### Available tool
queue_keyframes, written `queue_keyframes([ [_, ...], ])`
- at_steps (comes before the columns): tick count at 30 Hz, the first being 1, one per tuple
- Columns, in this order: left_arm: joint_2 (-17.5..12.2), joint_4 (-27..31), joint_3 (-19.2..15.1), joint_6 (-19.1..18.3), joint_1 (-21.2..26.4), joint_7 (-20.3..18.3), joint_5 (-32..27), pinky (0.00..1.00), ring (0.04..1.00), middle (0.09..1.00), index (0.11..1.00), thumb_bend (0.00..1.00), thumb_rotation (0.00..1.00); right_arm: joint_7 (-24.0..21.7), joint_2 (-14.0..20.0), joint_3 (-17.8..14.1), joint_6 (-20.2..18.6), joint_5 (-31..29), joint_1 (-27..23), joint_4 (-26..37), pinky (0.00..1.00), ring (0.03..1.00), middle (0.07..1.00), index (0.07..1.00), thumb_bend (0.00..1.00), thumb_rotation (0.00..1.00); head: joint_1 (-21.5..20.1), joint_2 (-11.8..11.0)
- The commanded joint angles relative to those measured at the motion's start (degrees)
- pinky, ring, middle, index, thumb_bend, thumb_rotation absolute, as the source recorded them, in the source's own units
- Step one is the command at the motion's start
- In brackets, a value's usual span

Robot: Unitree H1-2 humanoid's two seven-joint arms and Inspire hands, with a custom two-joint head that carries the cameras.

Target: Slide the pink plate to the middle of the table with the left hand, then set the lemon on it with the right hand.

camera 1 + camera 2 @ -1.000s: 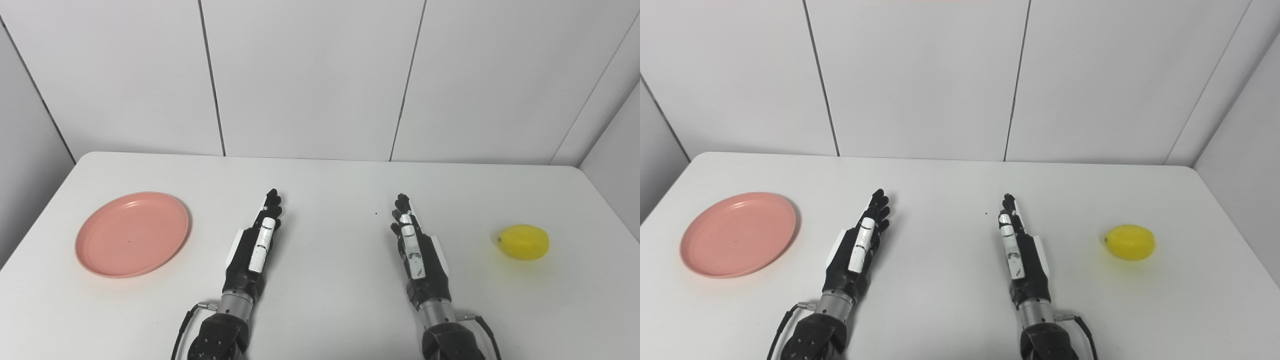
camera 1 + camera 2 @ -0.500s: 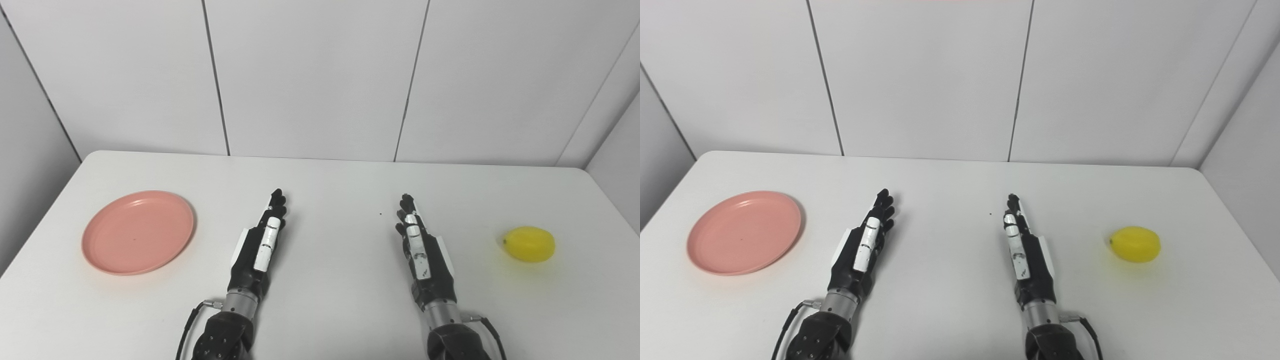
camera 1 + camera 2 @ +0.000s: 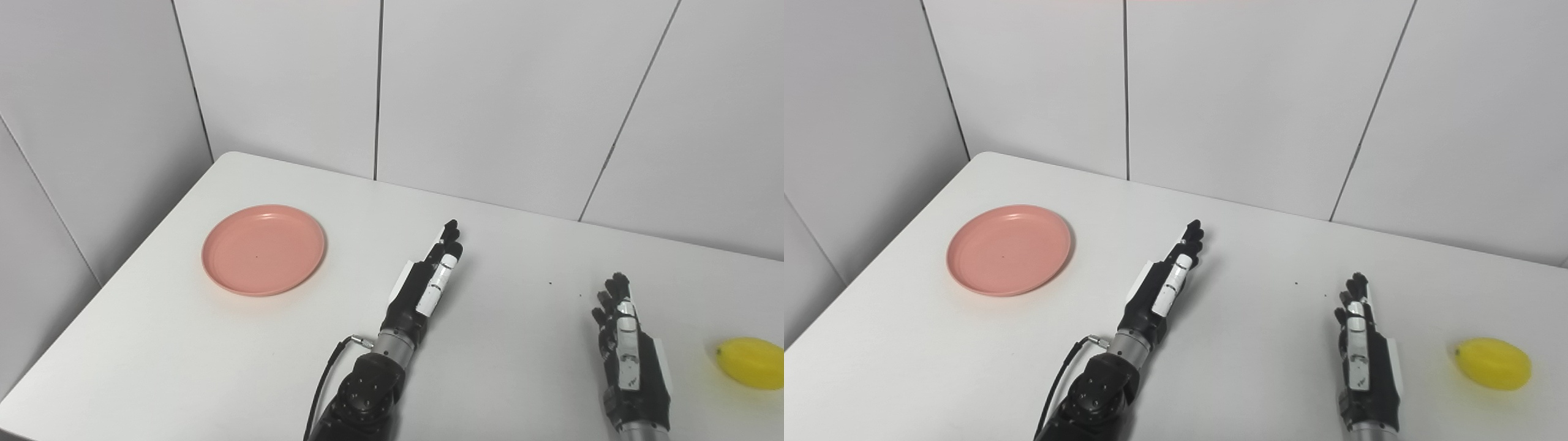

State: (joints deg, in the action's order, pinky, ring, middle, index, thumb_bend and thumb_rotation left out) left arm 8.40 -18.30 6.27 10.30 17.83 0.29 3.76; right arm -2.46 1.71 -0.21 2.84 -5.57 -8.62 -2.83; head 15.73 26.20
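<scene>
1. The plate (image 3: 263, 250) lies flat on the left part of the table (image 3: 502, 367), toward the far side, well apart from both hands; it is empty, round and shallow with a low raised rim; nothing touches it.
2. It looks like thin moulded plastic, so I judge it light, stiff and unlikely to break; on this smooth white top it should slide easily, perhaps too easily, and may spin or skid if pushed off centre.
3. For the slide, the best hold seems to be fingertips pressed down inside the dish or hooked over the far-left rim, drawing it right and nearer; a push at one edge only could turn it.
4. The lemon (image 3: 1492, 364) rests at the far right of the view, near side, just right of the right hand but not touching; it looks smooth and firm, probably light; being rounded, it may roll when nudged or once set down, so a wrap around its middle seems wise.
5. The left hand (image 3: 425, 286) lies near mid-table, right of the plate, fingers straight and close together, pointing away, holding nothing.
6. The right hand (image 3: 1363, 349) rests low on the right, fingers likewise extended and loosely side by side, empty.
7. Neither step is begun; the plate slide comes first.
</scene>
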Motion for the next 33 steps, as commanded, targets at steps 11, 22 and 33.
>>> queue_keyframes([
  [11,-0.2,-3.2,0.2,3.4,-1.4,0.3,0.1,1.0,1.0,1.0,0.994,0.54,1.0,-0.4,-0.3,0.0,1.2,0.0,-0.4,3.4,1.0,1.0,1.0,0.996,0.47,1.0,-0.4,-0.8],
  [22,-1.4,5.3,-0.1,-2.3,-1.9,-0.1,0.6,1.0,1.0,1.0,0.994,0.56,1.0,-0.4,-0.3,0.3,0.8,0.8,0.0,3.4,1.0,1.0,1.0,0.998,0.44,1.0,-0.4,-2.4],
  [33,-4.3,11.9,-3.3,-4.6,-1.2,-0.5,-1.7,0.97,0.988,0.991,0.982,0.58,1.0,-0.4,-0.4,0.4,1.9,0.9,0.1,2.8,1.0,1.0,1.0,0.999,0.42,1.0,0.1,-3.7],
])
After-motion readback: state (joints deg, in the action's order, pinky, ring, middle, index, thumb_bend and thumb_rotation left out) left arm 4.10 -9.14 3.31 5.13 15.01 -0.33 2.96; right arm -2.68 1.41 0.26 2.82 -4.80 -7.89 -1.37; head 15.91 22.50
